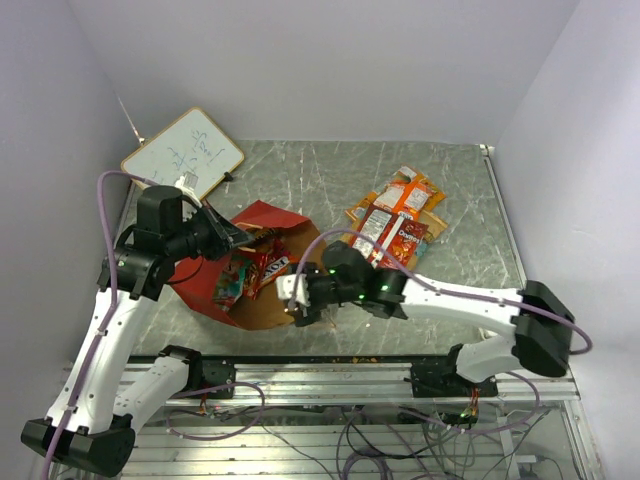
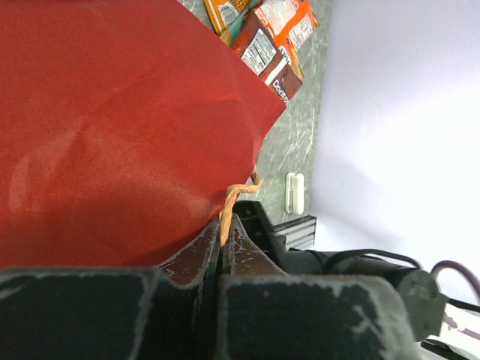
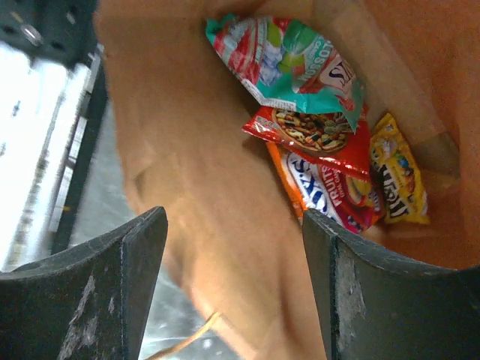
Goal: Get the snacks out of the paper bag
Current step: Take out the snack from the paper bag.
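We see the paper bag (image 1: pixel 250 285) lying on its side on the table (image 1: pixel 300 170), with its mouth facing the right arm. The left gripper (image 2: pixel 223 247) has its jaws pressed together on the tan handle (image 2: pixel 229 202) at the edge of the bag's red wall. The right gripper (image 3: pixel 232 247) sits at the bag's mouth with its jaws spread wide and holding nothing. In the right wrist view, a teal packet (image 3: pixel 292 64), a red packet (image 3: pixel 315 131) and a yellow packet (image 3: pixel 401 172) lie on the brown inner wall. They are beyond the fingertips, deeper in the bag and nearer the right-hand finger, touching neither finger. A pile of orange packets (image 1: pixel 398 215) lies on the table close beside the bag. A whiteboard (image 1: pixel 183 152) sits at the far left corner.
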Controlling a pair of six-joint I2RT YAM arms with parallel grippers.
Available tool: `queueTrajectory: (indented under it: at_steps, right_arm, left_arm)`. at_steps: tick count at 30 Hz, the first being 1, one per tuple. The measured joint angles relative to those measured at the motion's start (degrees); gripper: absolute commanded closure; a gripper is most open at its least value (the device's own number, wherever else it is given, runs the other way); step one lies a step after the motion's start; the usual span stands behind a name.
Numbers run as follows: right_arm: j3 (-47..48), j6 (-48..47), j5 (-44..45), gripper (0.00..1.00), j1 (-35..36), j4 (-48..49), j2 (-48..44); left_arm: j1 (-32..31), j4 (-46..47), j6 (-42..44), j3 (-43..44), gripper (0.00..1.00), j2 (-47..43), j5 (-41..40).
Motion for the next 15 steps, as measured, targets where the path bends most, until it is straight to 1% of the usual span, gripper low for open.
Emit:
queueTrajectory:
  at_steps: [3, 7, 15]
  right_arm:
    - [2.9, -8.6, 4.5, 0.28, 2.3, -0.3, 7.1]
    - [4.9, -16.5, 9.9, 0.27, 2.7, -0.1, 13.9]
    - [6.5, -24.9, 16.4, 0.26, 2.7, 4.0, 23.0]
  left_arm:
    - [0.0, 0.0, 0.0, -0.2, 0.93, -0.1, 0.6]
    - [0.0, -0.1, 0.0, -0.2, 0.93, -0.5, 1.3]
    - [0.0, -1.2, 0.7, 0.0, 0.93, -0.7, 2.3]
